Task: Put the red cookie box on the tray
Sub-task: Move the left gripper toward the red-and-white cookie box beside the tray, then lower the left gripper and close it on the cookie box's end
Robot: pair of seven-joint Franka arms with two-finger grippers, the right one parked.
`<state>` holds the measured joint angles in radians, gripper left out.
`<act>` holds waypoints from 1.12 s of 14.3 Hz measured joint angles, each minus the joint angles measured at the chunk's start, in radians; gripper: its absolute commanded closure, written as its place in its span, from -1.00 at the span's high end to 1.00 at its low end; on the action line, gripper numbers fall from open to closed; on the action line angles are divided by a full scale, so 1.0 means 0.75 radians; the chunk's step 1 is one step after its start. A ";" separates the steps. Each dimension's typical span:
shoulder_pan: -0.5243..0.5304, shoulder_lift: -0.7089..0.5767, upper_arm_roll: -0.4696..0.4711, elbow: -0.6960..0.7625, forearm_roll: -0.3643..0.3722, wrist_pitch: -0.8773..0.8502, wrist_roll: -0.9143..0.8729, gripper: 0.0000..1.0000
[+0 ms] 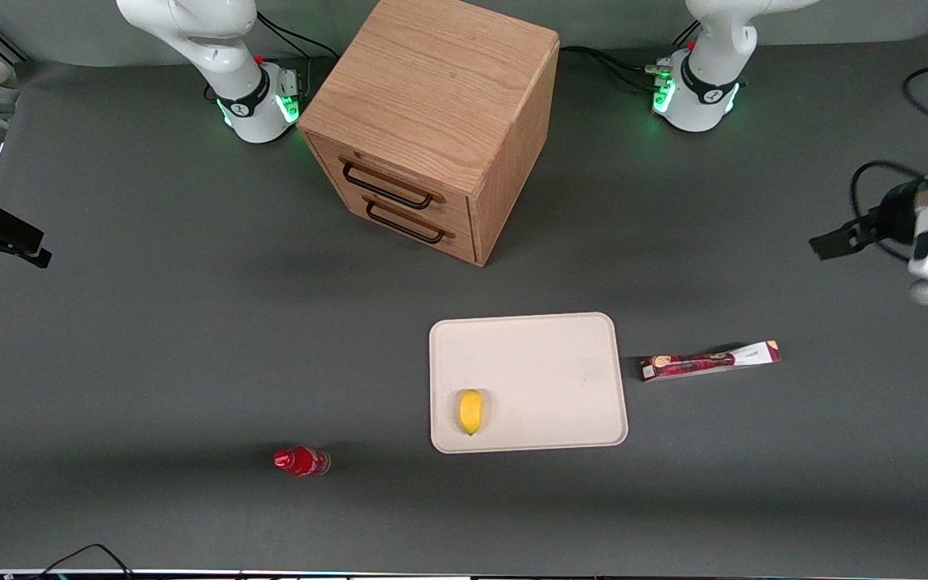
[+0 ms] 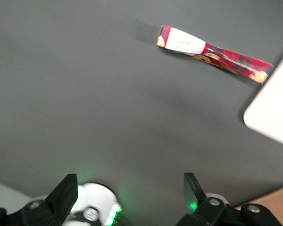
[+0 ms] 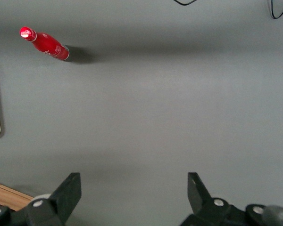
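Approach step: claw (image 2: 129, 195) spread wide and empty at right edge of front frame, red cookie box (image 1: 710, 360) untouched on worktop (image 1: 190, 346) beside tray (image 1: 585, 379); next, descend over box middle and clamp.

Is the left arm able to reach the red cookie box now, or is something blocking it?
Probably yes. The red cookie box lies alone on the table beside the tray, touching nothing. The open gripper hangs toward the working arm's end, with only bare table between.

No readable text or labels, even on the red cookie box (image 1: 710, 362).
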<state>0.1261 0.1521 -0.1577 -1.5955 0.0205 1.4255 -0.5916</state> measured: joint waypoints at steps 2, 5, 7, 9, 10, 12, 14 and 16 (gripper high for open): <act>-0.010 0.078 -0.011 0.000 0.001 0.058 -0.218 1.00; -0.010 0.200 -0.011 -0.001 -0.001 0.289 -0.503 1.00; -0.011 0.299 -0.038 -0.002 0.001 0.473 -0.669 1.00; -0.015 0.406 -0.075 -0.003 0.023 0.622 -0.808 1.00; -0.017 0.455 -0.092 -0.003 0.041 0.670 -0.853 1.00; -0.023 0.527 -0.106 -0.006 0.066 0.736 -0.895 1.00; -0.027 0.572 -0.109 -0.019 0.093 0.827 -0.940 1.00; -0.028 0.611 -0.111 -0.039 0.150 0.871 -0.972 1.00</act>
<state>0.1049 0.6101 -0.2408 -1.6245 0.1331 2.0787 -1.3204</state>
